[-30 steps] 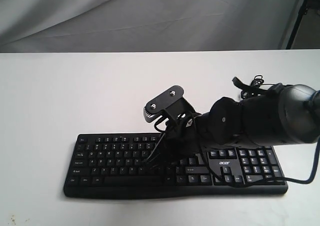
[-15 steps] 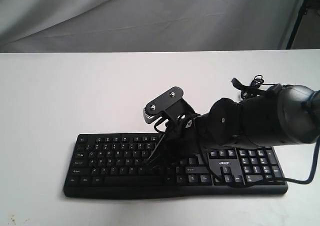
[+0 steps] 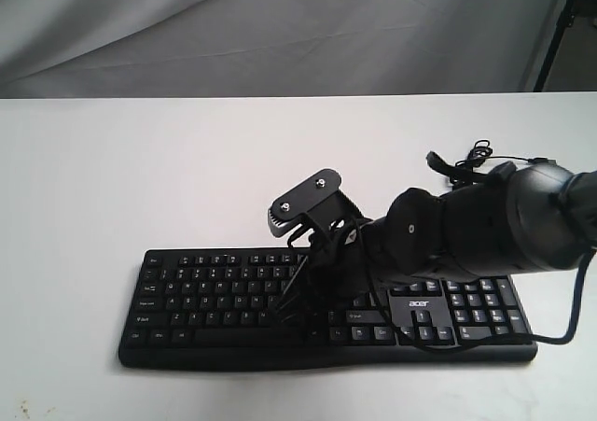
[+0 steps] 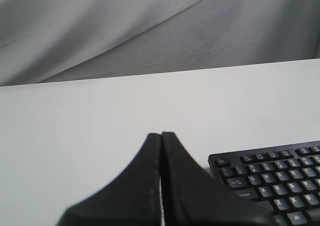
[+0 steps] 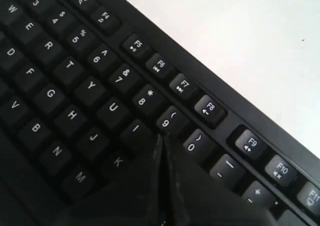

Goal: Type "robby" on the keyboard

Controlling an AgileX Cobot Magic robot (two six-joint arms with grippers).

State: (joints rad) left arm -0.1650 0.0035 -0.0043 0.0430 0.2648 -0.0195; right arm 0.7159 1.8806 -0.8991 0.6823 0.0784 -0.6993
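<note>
The keyboard point(image 3: 215, 300) lies at 6 o'clock on the white table point(image 3: 140, 178). The right gripper point(image 5: 162, 140) is pressed together, holding nothing, tips beside the 9 key point(image 5: 166, 122); contact unclear. The left gripper point(image 4: 161, 137) is likewise closed, empty, clear of it

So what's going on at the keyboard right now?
The right claw, shut to a point, is over the letter rows of the keyboard. Its tip sits between the I key and the 0 key and hides the key beneath it. I cannot tell whether it is pressing. The left claw, also shut and holding nothing, hangs over the white table beside the keyboard's corner.
</note>
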